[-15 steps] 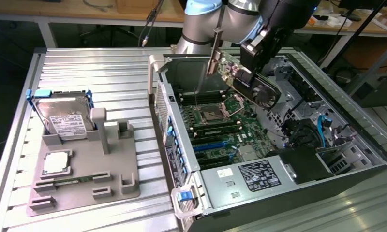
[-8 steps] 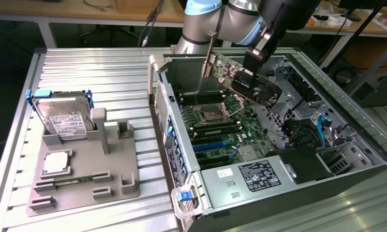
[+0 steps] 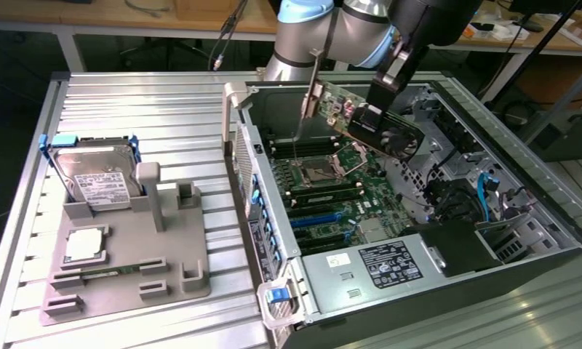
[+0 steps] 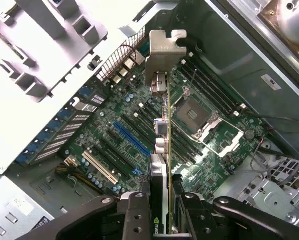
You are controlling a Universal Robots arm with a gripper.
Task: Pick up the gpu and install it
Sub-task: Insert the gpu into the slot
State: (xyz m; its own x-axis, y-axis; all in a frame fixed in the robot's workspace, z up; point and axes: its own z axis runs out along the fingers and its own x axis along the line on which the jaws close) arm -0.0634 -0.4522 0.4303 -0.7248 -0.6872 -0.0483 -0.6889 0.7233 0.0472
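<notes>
Item: gpu (image 3: 377, 122), judged light, stiff, fragile; clamped across its faces by gripper (image 4: 162, 205), held at 1 o'clock of motherboard (image 3: 325, 185); components best untouched.

place: robotics lab | cues: slatted aluminium table (image 3: 145, 102), opened computer case (image 3: 436, 320), grey parts fixture (image 3: 189, 247), wooden benches (image 3: 126, 18) behind

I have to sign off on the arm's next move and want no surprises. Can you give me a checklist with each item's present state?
1. The gripper clamps the gpu: ok.
2. The gpu is clear of the motherboard, hanging above it: ok.
3. The blue slot is empty: ok.
4. The gpu is lined up with the blue slot: not ok, it hangs by the CPU socket, angled to the slot.
5. The bracket opening in the case is free: cannot tell.
</notes>
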